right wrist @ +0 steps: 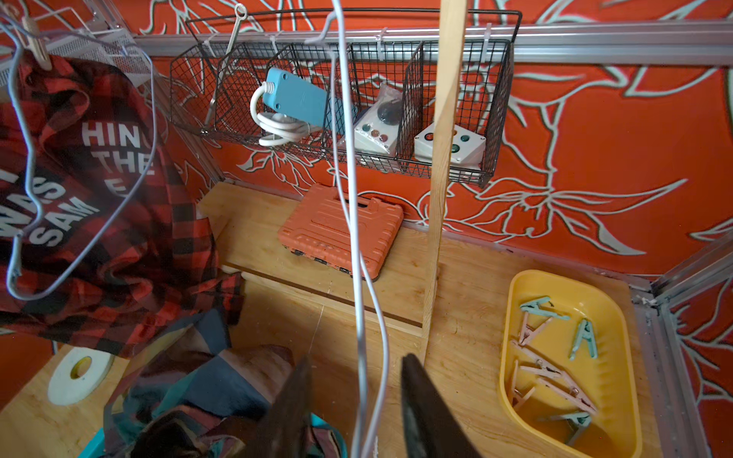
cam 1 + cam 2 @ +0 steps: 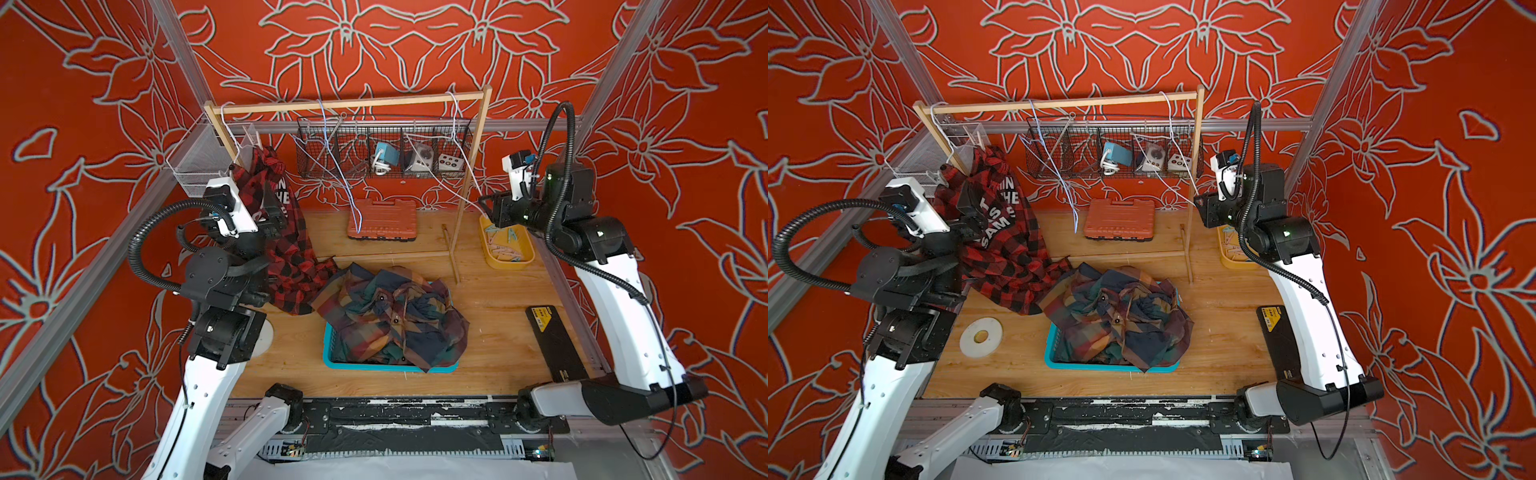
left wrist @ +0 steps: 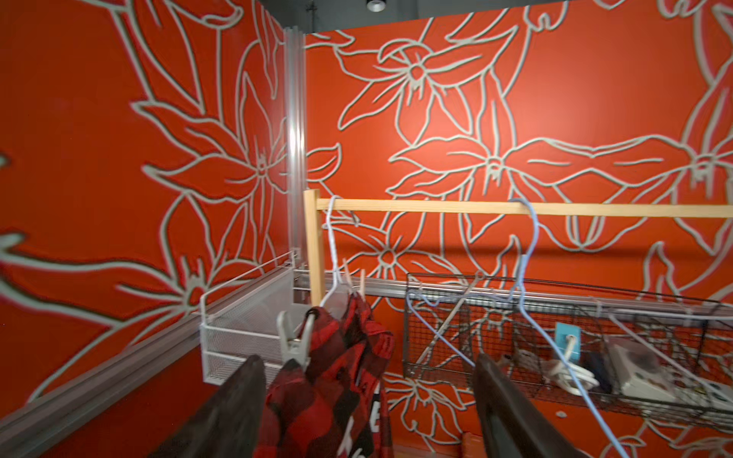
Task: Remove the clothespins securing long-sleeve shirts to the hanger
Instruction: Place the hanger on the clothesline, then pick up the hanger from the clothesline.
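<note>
Where the tabletop (image 2: pixel 490 332) lies nearest the arm bases, a dark plaid shirt is heaped in a teal basket (image 2: pixel 374 368), and a flat black case (image 2: pixel 552 345) beside it bears a yellow label too small to read. Farther back the red-and-black shirt (image 1: pixel 99 190) hangs from a white wire hanger (image 3: pixel 332 246) on the wooden rack (image 2: pixel 353 102); its white lettering shows "HIN", "THE", "WAS" and "SAM", the rest lost in folds. The left hand (image 3: pixel 368 359) gapes wide with that shirt between its fingers (image 3: pixel 238 396), a cream-white clothespin (image 3: pixel 293 341) just beside one fingertip. The right hand (image 1: pixel 357 359) stands partly open astride the wire of a bare hanger (image 1: pixel 354 238); whether they touch I cannot tell. Mint-blue and pink clothespins (image 1: pixel 583 339) lie loose in the yellow tray (image 1: pixel 622 376).
</note>
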Robot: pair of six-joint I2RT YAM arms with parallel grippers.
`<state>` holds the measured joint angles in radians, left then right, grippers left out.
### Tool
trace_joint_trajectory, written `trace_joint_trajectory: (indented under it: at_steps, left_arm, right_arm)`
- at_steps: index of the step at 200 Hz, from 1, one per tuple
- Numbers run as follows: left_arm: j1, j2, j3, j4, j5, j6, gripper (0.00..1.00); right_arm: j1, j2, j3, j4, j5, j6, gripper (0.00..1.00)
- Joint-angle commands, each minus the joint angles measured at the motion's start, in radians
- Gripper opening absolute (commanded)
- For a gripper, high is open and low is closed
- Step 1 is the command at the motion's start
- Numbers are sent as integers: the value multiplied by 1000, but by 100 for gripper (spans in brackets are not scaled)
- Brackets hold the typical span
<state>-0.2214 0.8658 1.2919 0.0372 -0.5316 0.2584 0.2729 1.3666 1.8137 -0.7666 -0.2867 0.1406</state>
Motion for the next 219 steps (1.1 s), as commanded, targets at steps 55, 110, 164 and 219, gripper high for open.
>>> trace_joint_trajectory:
  at_steps: [55, 110, 164, 219]
  left_arm:
    - [73, 68, 149, -238, -92, -26, 78]
    - [139, 105, 192, -367, 16, -128, 80]
    - [268, 114, 105, -319, 89, -189, 81]
    - [326, 186, 48, -230, 165, -196, 72]
  right_arm:
    - [-4, -107, -227, 119, -93, 65, 59]
    - [-4, -146, -325, 136, -127, 67, 60]
    - [-4, -168, -362, 154, -164, 72, 60]
    - [-4, -181, -405, 179, -180, 77, 60]
